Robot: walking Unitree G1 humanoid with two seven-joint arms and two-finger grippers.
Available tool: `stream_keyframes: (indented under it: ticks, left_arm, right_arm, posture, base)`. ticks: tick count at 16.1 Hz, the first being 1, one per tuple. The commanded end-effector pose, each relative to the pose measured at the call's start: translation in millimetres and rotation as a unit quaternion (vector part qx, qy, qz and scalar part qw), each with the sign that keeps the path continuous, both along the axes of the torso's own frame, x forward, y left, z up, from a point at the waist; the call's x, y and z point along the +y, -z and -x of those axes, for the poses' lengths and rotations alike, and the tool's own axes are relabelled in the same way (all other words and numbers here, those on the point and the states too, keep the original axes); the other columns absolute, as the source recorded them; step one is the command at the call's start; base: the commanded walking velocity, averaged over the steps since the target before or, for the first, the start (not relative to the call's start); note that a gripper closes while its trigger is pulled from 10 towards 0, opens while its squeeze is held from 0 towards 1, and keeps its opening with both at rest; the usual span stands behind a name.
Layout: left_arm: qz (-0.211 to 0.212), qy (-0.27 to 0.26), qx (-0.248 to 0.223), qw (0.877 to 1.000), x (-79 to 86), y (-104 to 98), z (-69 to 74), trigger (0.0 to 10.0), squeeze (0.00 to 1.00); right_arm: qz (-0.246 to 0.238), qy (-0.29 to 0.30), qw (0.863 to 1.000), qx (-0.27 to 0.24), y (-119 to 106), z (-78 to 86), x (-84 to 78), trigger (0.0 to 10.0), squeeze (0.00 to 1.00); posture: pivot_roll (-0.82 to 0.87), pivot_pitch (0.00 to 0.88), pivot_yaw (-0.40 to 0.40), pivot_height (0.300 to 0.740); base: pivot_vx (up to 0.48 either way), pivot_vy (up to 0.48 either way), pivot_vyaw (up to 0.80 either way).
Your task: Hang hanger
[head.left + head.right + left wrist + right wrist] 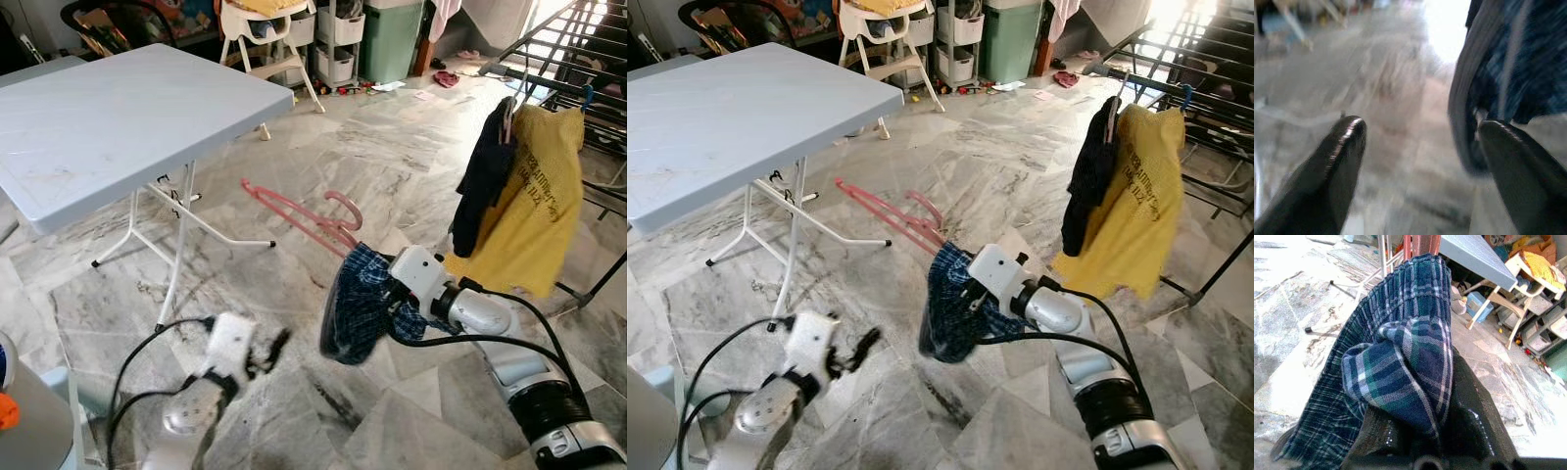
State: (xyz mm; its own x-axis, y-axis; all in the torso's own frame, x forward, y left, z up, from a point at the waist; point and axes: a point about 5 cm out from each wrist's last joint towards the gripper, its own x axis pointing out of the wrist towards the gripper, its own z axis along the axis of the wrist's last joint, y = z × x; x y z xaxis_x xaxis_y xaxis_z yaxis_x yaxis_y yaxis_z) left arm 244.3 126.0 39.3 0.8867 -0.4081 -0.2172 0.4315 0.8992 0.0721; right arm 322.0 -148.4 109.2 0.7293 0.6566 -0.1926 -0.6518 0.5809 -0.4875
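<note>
Right eye view: pink plastic hanger [884, 217] carrying plaid shorts [950, 308], pinched in closed right gripper [965, 292] mid-air over marble floor [999, 166], drying rack [1205, 88] well apart. Left gripper [857, 350] open, moving. Light, stiff frame; soft, slippery cloth; best held at hook's base.

Home — marble floor [392, 147], high chair [266, 29], drying rack [578, 59] with laundry.

The right arm reaches in from the lower right of the head view, wrist bent toward frame centre, right gripper [377, 294] clamped on cloth. The left gripper [266, 354] sits low at lower left, its black fingers [1337, 166] spread apart.
</note>
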Motion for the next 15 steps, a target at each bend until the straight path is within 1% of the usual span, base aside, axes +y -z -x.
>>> stream_keyframes:
  ticks: [1,2,4,5,6,8,9,10,11,12,13,14,15]
  left_arm:
    - [-0.021,0.004,-0.044,0.999,2.7,-13,-5.2,10.0,1.00]
    - [-0.031,-0.014,-0.062,0.997,6.9,-18,-9.9,10.0,1.00]
    - [-0.051,-0.016,-0.079,0.995,11.4,-23,-13.4,10.0,1.00]
    - [-0.062,-0.008,-0.090,0.994,13.9,-26,-14.6,10.0,1.00]
    - [-0.073,-0.002,-0.101,0.992,17.1,-29,-16.1,10.0,1.00]
    - [-0.084,0.000,-0.108,0.991,19.8,-30,-16.8,10.0,1.00]
    - [-0.094,0.006,-0.113,0.989,21.0,-31,-17.3,10.0,1.00]
    - [-0.101,0.010,-0.116,0.988,21.7,-31,-17.4,10.0,1.00]
    - [-0.110,0.020,-0.120,0.986,22.3,-32,-17.3,10.0,1.00]
    - [-0.121,0.053,-0.132,0.982,20.2,-33,-15.3,10.0,1.00]
    - [-0.125,0.068,-0.137,0.980,19.0,-33,-13.9,10.0,1.00]
    - [-0.132,0.106,-0.139,0.976,14.9,-32,-10.5,10.0,1.00]
    - [-0.127,0.124,-0.128,0.976,12.4,-28,-8.7,10.0,1.00]
  right_arm:
    - [0.007,-0.011,1.000,-0.015,-5,-2.0,2.4,10.0,0.00]
    - [0.014,-0.022,1.000,-0.007,-2,0.2,2.2,10.0,0.00]
    - [0.031,-0.051,0.998,0.013,3,5.2,0.9,10.0,0.00]
    - [0.057,-0.079,0.995,0.028,6,9.3,-3.2,10.0,0.00]
    - [0.102,-0.109,0.988,0.045,10,12.5,-13.2,10.0,0.00]
    - [0.135,-0.123,0.982,0.054,10,11.7,-22.4,10.0,0.00]
    - [0.152,-0.125,0.979,0.053,8,8.7,-27.3,10.0,0.00]
    - [0.160,-0.127,0.977,0.052,6,7.1,-29.4,10.0,0.00]
    - [0.176,-0.132,0.974,0.052,4,5.2,-32.1,10.0,0.00]
    - [0.196,-0.144,0.968,0.052,2,3.4,-34.4,10.0,0.00]
    - [0.201,-0.150,0.967,0.053,1,3.1,-34.8,10.0,0.00]
    - [0.211,-0.171,0.961,0.055,-2,2.7,-34.1,10.0,0.00]
    - [0.218,-0.194,0.955,0.055,-5,3.2,-32.4,10.0,0.00]
  posture:
    - [-0.04,0.000,0.030,0.740]
    - [-0.04,0.000,0.030,0.740]
    - [-0.04,0.000,0.031,0.740]
    - [-0.04,0.000,0.032,0.740]
    - [-0.04,0.000,0.033,0.740]
    - [-0.04,0.000,0.038,0.740]
    - [-0.04,0.000,0.038,0.740]
    - [-0.04,0.000,0.041,0.740]
    - [-0.04,0.000,0.043,0.740]
    - [-0.03,0.000,0.046,0.740]
    - [-0.03,0.000,0.048,0.740]
    - [-0.04,0.000,0.052,0.740]
    - [-0.04,0.000,0.055,0.740]
  base:
    - [0.000,0.000,0.00]
    - [0.000,0.000,0.00]
    - [0.000,0.000,0.00]
    - [0.000,0.000,0.00]
    - [0.000,0.000,0.00]
    - [0.000,0.000,0.00]
    - [0.000,0.000,0.00]
    - [0.000,0.000,0.00]
    - [0.000,0.000,0.00]
    - [0.000,0.000,0.00]
    - [0.000,0.000,0.00]
    - [0.000,0.000,0.00]
    - [0.000,0.000,0.00]
